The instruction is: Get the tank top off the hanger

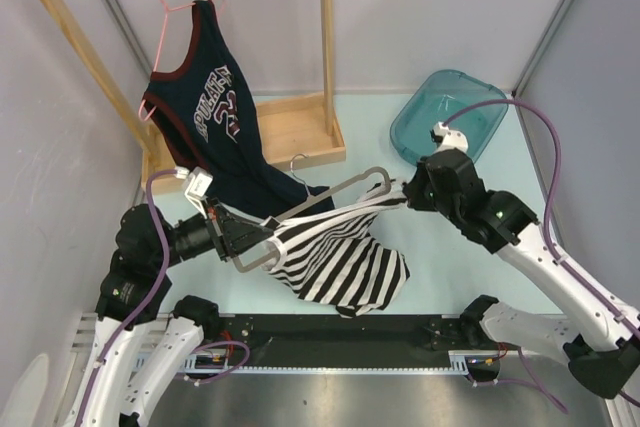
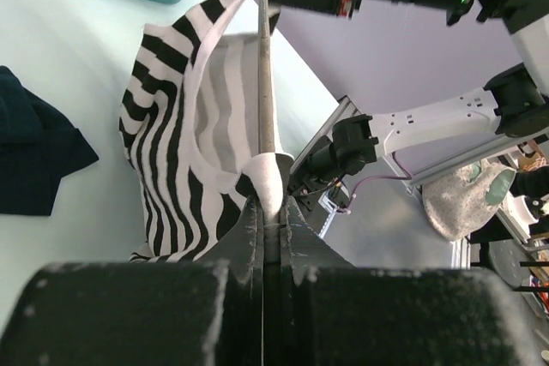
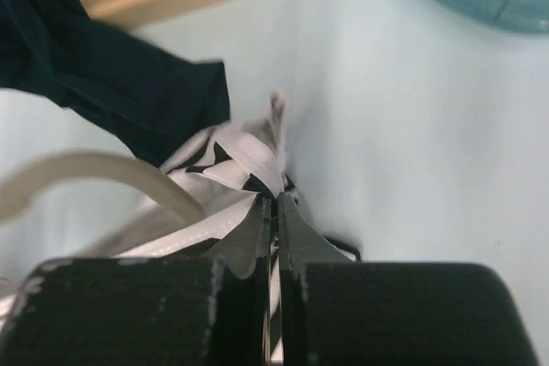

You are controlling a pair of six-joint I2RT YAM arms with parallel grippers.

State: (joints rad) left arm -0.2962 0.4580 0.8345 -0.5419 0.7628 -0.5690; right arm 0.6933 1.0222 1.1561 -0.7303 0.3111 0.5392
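— How are the arms posed?
— The right arm (image 1: 520, 237) is seen stretched in from the near right, and the left arm (image 1: 160, 247) is bent in from the near left.
— And the striped tank top (image 1: 340, 262)?
— It is draped on the grey hanger (image 1: 330, 192), held between both arms. The hanger's left end is clenched in the left gripper (image 1: 258, 241). A strap is pinched tight by the right gripper (image 1: 408, 193).
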